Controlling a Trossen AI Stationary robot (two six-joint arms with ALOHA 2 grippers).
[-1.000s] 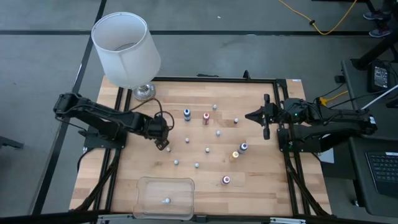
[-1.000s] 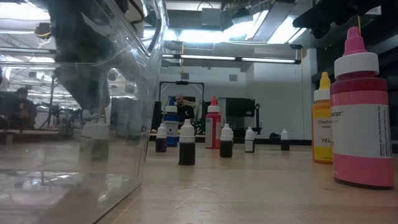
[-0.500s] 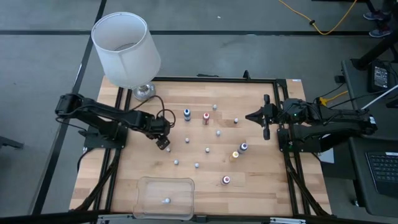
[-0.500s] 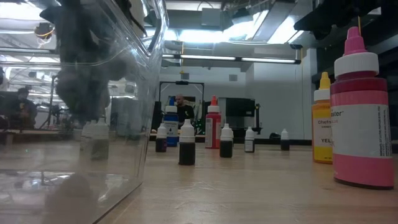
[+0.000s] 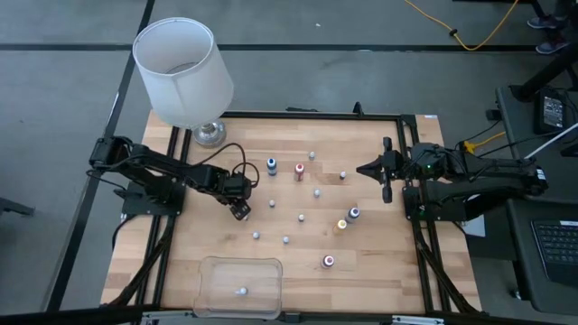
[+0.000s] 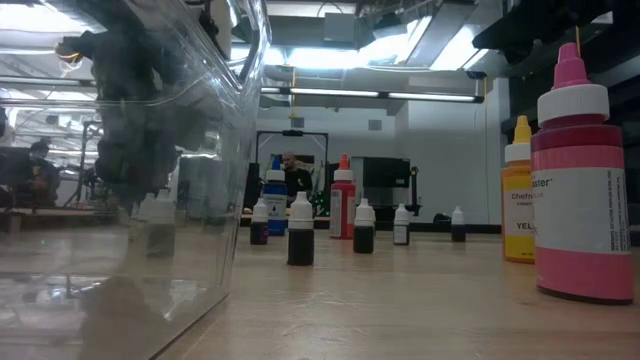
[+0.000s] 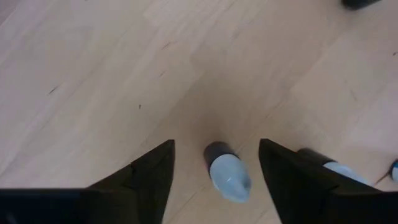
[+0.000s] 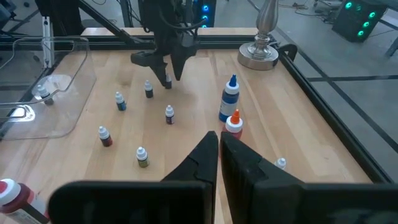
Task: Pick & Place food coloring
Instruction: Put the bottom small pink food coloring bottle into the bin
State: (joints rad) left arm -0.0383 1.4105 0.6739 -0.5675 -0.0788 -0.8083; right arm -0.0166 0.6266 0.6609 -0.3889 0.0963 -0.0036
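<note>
L hand [image 5: 240, 213] spread wide over desk [image 5: 388, 271], small food coloring bottle [image 7: 227, 175] upright between its fingers (no contact seen). R hand [image 5: 386, 170] closed, parked at desk's right edge, holding nothing.

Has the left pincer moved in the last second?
Yes. In the high view the left pincer has slid slightly away from the lamp, toward the clear container.

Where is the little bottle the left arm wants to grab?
In the high view the tiny bottle stands left of the table's middle, right under the left gripper. The left wrist view shows it upright between the open jaws.
</note>
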